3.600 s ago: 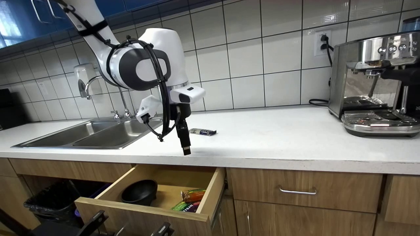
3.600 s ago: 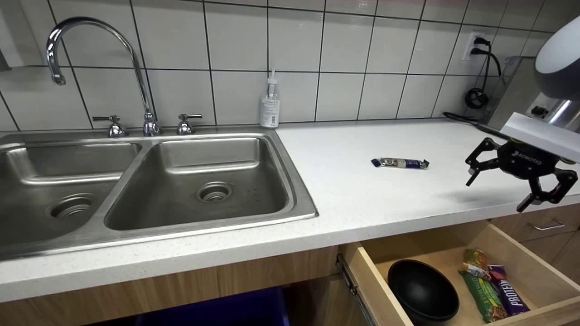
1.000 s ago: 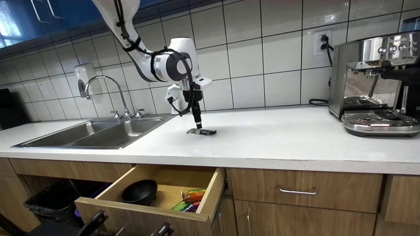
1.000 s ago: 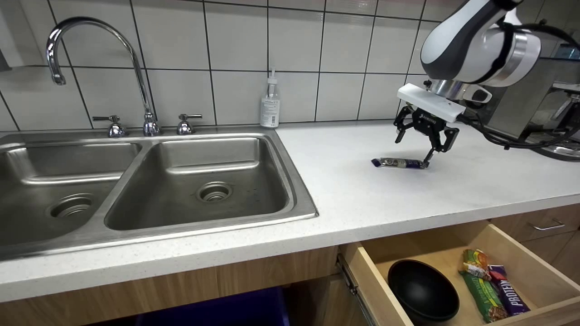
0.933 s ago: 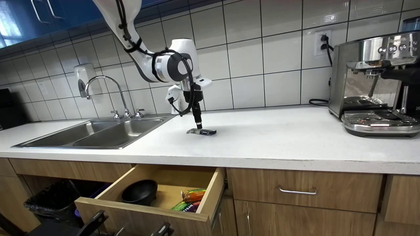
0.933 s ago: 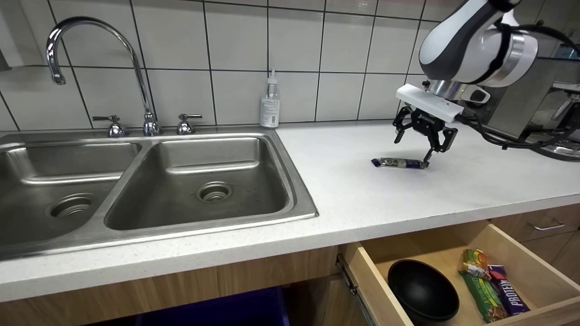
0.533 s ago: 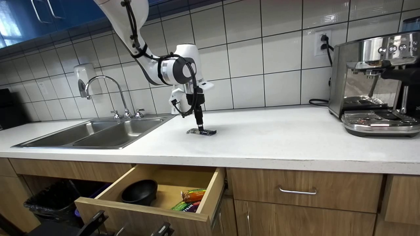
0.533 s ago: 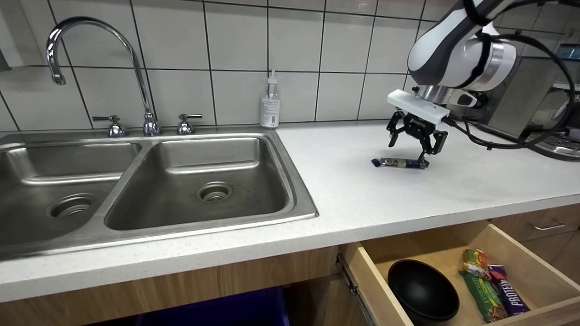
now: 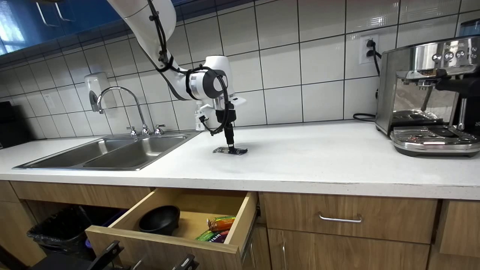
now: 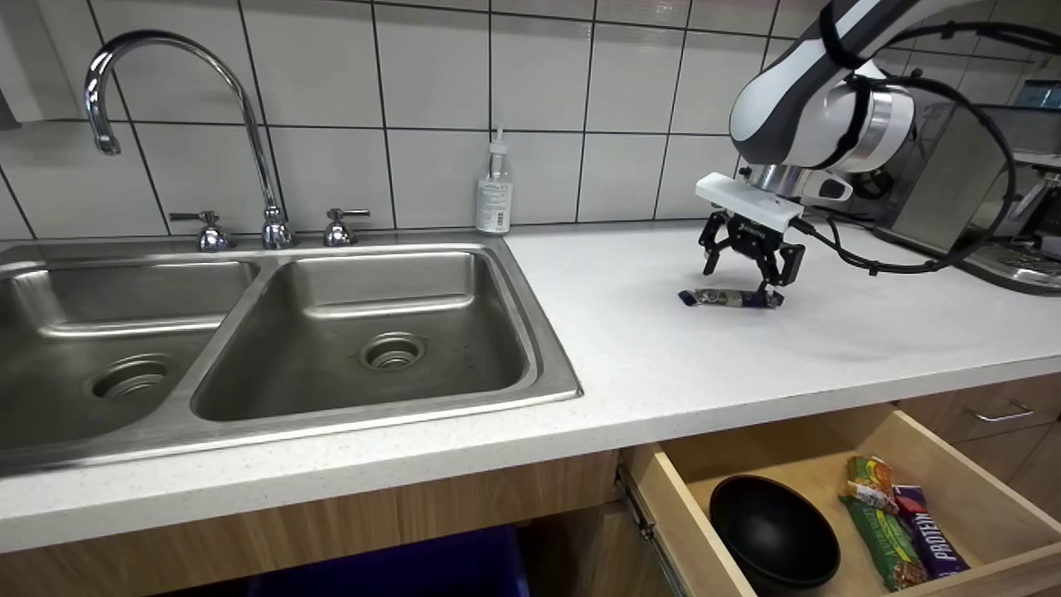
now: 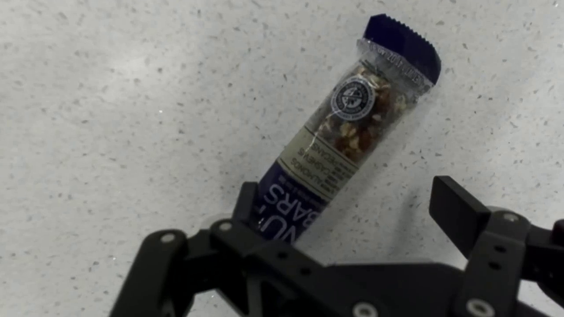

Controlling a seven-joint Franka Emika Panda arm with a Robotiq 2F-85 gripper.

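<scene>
Your gripper [image 11: 351, 209] stands wide, holding nothing — the nut bar [image 11: 330, 152] lies below it, printed end close by one finger [image 11: 245, 203], clear end slanting out ahead toward the other's side — long axis oblique, not square, to your closing line

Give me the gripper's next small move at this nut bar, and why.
I'd probably shift the open gripper slightly toward the left of the wrist view before closing: there, one finger overlaps the left edge of the nut bar, while the opposite finger stands off with a gap, so the bar seems off-centre.
</scene>
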